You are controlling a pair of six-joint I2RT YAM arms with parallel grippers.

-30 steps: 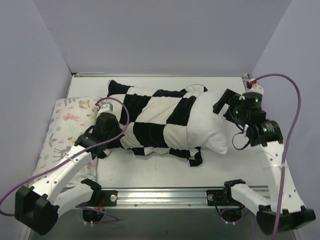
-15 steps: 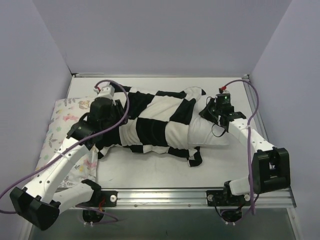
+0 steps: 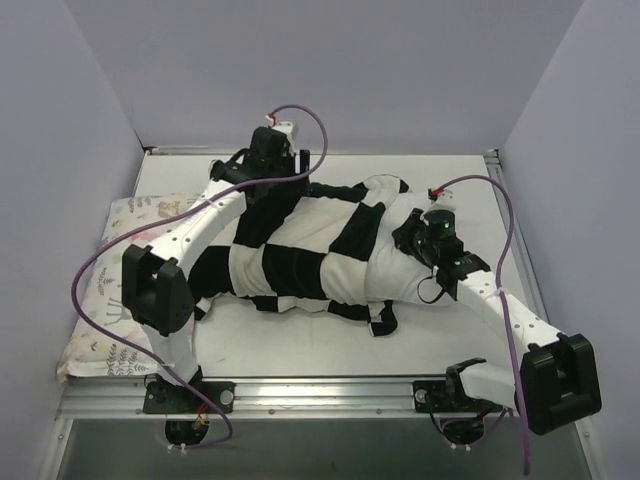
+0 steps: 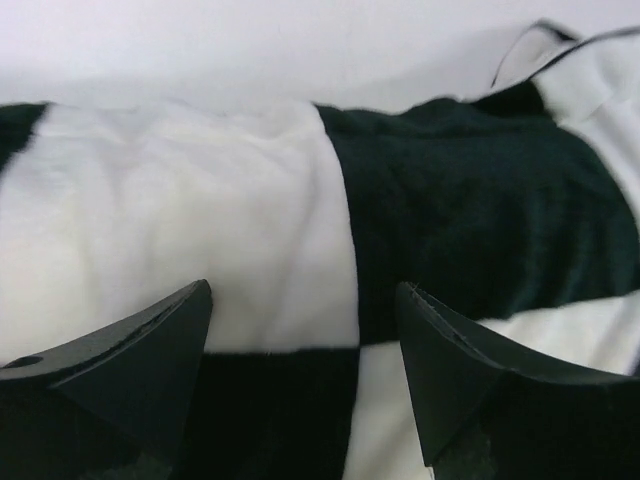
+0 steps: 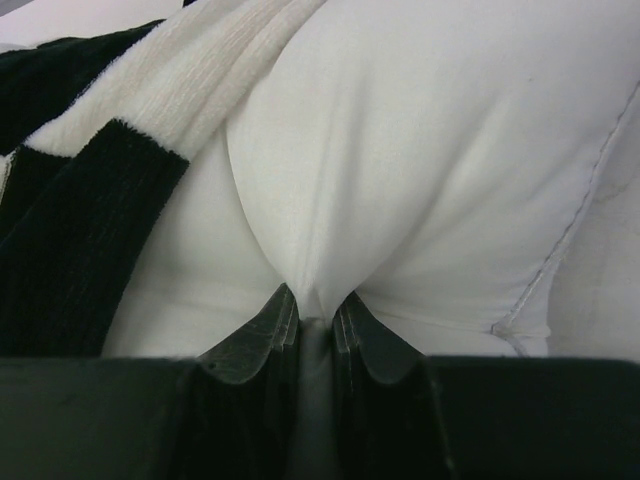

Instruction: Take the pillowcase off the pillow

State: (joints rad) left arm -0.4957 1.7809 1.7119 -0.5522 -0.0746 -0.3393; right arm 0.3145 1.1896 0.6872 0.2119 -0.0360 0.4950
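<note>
The black-and-white checked pillowcase [image 3: 300, 250] lies bunched across the middle of the table and covers most of the pillow. The plain white pillow [image 3: 392, 272] sticks out at its right end. My right gripper [image 3: 420, 236] is shut on a pinched fold of the pillow [image 5: 420, 150], the fabric squeezed between the fingers of the right gripper [image 5: 315, 310]. The pillowcase's ribbed edge [image 5: 80, 230] lies just left of it. My left gripper [image 3: 262, 190] hangs over the far left part of the pillowcase [image 4: 450, 200]. In its wrist view the left gripper [image 4: 303, 290] stands open, with nothing between the fingers.
A pastel floral pillow [image 3: 110, 265] lies along the left side of the table, partly under the left arm. Walls close in the table at the back and on both sides. A metal rail [image 3: 320, 390] runs along the near edge.
My left gripper let go, opened and swung from the pillowcase's near left to its far edge. My right gripper moved in leftward and closed on the pillow's exposed end.
</note>
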